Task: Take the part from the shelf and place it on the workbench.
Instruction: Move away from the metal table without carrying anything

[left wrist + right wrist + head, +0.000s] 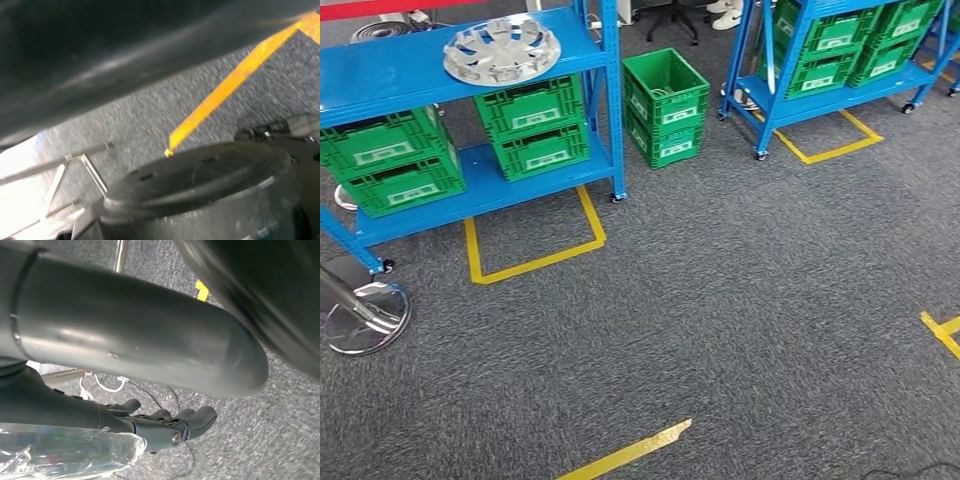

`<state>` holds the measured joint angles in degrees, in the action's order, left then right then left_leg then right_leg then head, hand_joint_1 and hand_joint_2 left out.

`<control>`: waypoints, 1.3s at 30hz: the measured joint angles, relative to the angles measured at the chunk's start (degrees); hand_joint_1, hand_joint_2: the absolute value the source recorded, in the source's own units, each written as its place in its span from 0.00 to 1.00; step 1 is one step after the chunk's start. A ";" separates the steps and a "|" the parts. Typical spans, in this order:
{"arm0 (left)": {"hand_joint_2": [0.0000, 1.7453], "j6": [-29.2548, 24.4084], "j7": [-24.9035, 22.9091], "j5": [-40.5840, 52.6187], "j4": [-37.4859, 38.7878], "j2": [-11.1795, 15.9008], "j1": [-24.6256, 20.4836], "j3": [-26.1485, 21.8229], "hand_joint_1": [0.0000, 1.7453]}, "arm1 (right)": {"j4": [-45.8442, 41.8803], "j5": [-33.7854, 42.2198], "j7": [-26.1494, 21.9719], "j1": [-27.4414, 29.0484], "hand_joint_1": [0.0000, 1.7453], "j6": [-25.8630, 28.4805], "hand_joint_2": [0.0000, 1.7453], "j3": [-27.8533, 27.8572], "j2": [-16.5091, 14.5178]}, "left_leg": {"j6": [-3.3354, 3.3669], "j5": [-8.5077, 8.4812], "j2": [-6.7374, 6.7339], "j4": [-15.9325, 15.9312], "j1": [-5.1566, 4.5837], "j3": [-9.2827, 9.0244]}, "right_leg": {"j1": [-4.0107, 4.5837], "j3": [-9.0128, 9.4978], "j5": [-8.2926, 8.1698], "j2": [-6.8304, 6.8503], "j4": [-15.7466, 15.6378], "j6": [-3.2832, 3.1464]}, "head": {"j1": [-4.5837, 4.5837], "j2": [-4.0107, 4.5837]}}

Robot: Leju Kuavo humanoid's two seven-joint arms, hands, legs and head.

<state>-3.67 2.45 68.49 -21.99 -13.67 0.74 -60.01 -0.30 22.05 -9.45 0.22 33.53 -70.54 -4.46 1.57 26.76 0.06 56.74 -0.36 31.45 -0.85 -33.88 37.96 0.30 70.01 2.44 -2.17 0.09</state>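
Part [502, 50], a silver wheel cover with spoke cut-outs, is seen lying flat on the top board of the blue shelf [365, 78] at the far left, untouched. Beneath it, green crates [533, 125] are stacked in pairs on the lower board, and a further stack of green crates [664, 105] is set on the grey carpet [712, 300] just beside the shelf's right post. A second blue rack [780, 95] loaded with more green crates is seen to the right, well apart from the first. Yellow tape lines [535, 262] are marked on the carpet around the shelf's foot and nearer the robot. A round chrome stand base [365, 318] is seen at the left edge.

From the right wrist, the right hand [166, 425] is shown hanging over the carpet, its dark fingers [202, 416] stretched out and slightly apart, nothing held. From the left wrist, blurred carpet and a yellow tape stripe are seen; the left hand's fingers cannot be made out, so their state cannot be told.
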 joint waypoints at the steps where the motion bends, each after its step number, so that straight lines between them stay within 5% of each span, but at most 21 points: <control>1: 0.00 0.02 0.00 0.01 0.00 -0.03 -0.03 -0.08 0.00 | 0.02 0.01 0.01 0.11 0.00 -0.01 0.00 0.06 0.00 | 0.04 0.03 0.88 0.01 -0.01 -0.05 | -0.01 -1.83 0.58 -0.19 2.92 0.08 | 0.01 0.00; 3: 0.00 0.05 0.00 0.05 0.00 -0.05 -0.01 -0.25 0.00 | 0.06 -0.03 0.02 0.16 0.00 -0.01 0.00 0.12 0.00 | -0.03 0.17 2.59 0.04 0.02 -0.35 | -0.05 -2.66 -1.83 -0.35 2.47 0.12 | 0.03 0.00; 6: 0.00 0.31 0.04 0.40 0.00 -0.03 -0.08 -0.39 0.00 | 0.10 -0.13 -0.04 0.14 0.00 -0.01 0.00 0.18 0.00 | -0.64 0.62 5.02 0.26 0.08 -0.87 | -0.56 1.51 -8.07 -3.57 -8.35 0.01 | 0.08 0.00; 8: 0.00 0.42 0.11 0.71 -0.01 0.02 -0.18 -0.44 0.00 | 0.12 -0.20 -0.09 0.14 0.00 -0.03 0.00 0.29 0.00 | -1.28 0.65 6.34 0.47 0.13 -0.48 | -0.73 3.06 -8.59 -5.65 -11.53 -0.39 | 0.12 0.00; 10: 0.00 0.43 0.15 0.93 -0.03 0.08 -0.12 -0.56 0.00 | 0.12 -0.25 -0.12 0.09 0.00 -0.05 0.00 0.40 -0.02 | -1.93 0.53 7.39 0.59 0.36 0.01 | -0.64 3.34 -8.52 -4.76 -11.79 -1.10 | 0.10 0.00; 12: 0.00 0.43 0.15 1.01 -0.04 0.11 -0.02 -0.69 0.00 | 0.12 -0.30 -0.15 0.03 0.00 -0.04 0.00 0.45 -0.03 | -2.54 1.64 5.56 2.24 0.32 0.81 | -0.73 3.58 -8.54 -3.23 -12.05 -1.80 | -0.17 0.00; 14: 0.00 0.43 0.17 1.04 -0.04 0.14 -0.18 -0.73 0.00 | 0.13 -0.37 -0.16 0.11 0.00 -0.04 0.00 0.51 -0.03 | -3.10 4.81 2.05 8.07 0.25 3.62 | -0.63 3.85 -8.36 -1.38 -12.21 -2.35 | -0.56 0.00; 16: 0.00 0.44 0.22 1.09 -0.04 0.17 -0.34 -0.75 0.00 | 0.14 -0.41 -0.16 0.24 0.00 -0.04 0.00 0.56 -0.04 | -3.43 7.59 0.61 15.17 0.43 7.33 | -0.43 3.99 -8.10 0.58 -12.20 -2.65 | -0.68 0.00; 17: 0.00 0.44 0.25 1.11 -0.04 0.18 -0.30 -0.77 0.00 | 0.14 -0.42 -0.16 0.24 0.00 -0.05 0.00 0.57 -0.04 | -3.46 7.58 0.42 16.74 0.49 8.21 | -0.35 4.09 -7.95 1.47 -12.20 -2.70 | -0.70 0.00; 22: 0.00 0.45 0.28 1.14 -0.04 0.21 -0.02 -0.81 0.00 | 0.15 -0.43 -0.16 0.13 0.00 -0.05 0.00 0.57 -0.04 | -3.25 4.42 0.17 14.04 0.54 6.93 | -0.22 4.52 -7.63 3.00 -12.20 -2.68 | -0.72 0.00; 26: 0.00 0.44 0.50 1.45 -0.05 0.37 -0.15 -1.20 0.00 | 0.14 -0.35 -0.55 -0.07 0.00 -0.42 0.00 0.64 -0.05 | -1.80 0.46 -2.90 2.55 -0.34 1.11 | 0.27 5.40 -6.64 5.45 -12.58 -1.92 | -0.71 0.00; 27: 0.00 0.43 0.65 1.61 -0.06 0.40 -0.14 -1.44 0.00 | 0.13 -0.21 -0.88 -0.15 0.00 -0.87 0.00 0.80 -0.04 | -1.59 0.14 -3.49 0.68 -0.54 0.17 | 0.45 5.65 -6.44 6.11 -12.81 -2.18 | -0.60 0.00; 30: 0.00 0.30 1.33 1.75 -0.11 0.29 0.16 -1.96 0.00 | 0.13 0.12 -1.78 -0.28 0.00 -2.26 0.00 1.58 -0.02 | -1.73 -0.03 -3.02 0.37 -0.46 -0.02 | 0.61 6.09 -6.70 6.32 -13.34 -3.37 | -0.29 0.00; 39: 0.00 0.43 2.68 0.98 -0.56 -0.15 -0.13 -3.33 0.00 | 0.13 0.10 -2.17 -0.21 0.00 -2.99 0.00 2.82 -0.02 | -1.09 0.38 -3.24 0.40 -0.52 -0.06 | 0.50 6.38 -6.97 5.94 -14.17 -1.65 | -0.29 0.00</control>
<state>-3.23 5.13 69.47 -22.55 -13.82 0.62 -63.35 -0.17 22.15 -11.63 0.01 30.54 -67.71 -4.48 0.47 27.14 -3.17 57.13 -0.89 31.40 -0.35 -27.50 30.99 6.24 55.84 0.79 -2.46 0.09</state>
